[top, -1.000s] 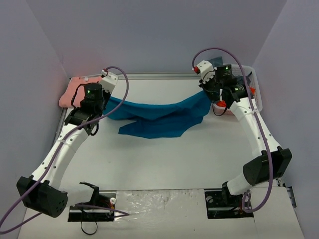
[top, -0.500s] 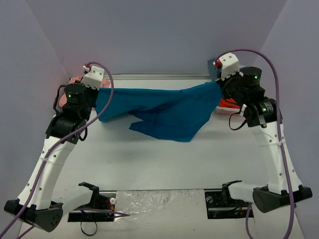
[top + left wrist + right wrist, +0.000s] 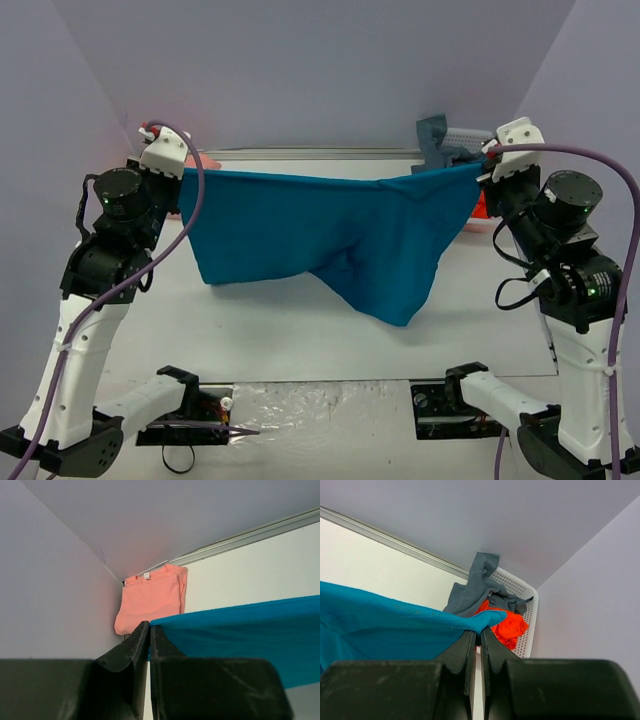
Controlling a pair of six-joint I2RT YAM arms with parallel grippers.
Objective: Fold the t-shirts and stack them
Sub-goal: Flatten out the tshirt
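Observation:
A teal-blue t-shirt [image 3: 330, 230] hangs stretched in the air between both arms, its lower part sagging to a point near the middle of the table. My left gripper [image 3: 183, 172] is shut on its left top corner [image 3: 165, 622]. My right gripper [image 3: 484, 163] is shut on its right top corner [image 3: 492, 619]. A folded salmon-pink t-shirt [image 3: 150, 597] lies flat in the far left corner. A bright orange t-shirt [image 3: 507, 625] and a grey-blue t-shirt [image 3: 477, 587] lie bunched in the basket.
The white lattice basket [image 3: 527, 620] stands at the far right corner against the wall. A metal rail [image 3: 320, 153] runs along the table's back edge. Lavender walls close in the back and both sides.
Both arms have risen and swung apart, lifting the teal-blue t-shirt off the table and pulling its top edge taut. Both grippers stayed shut on it.

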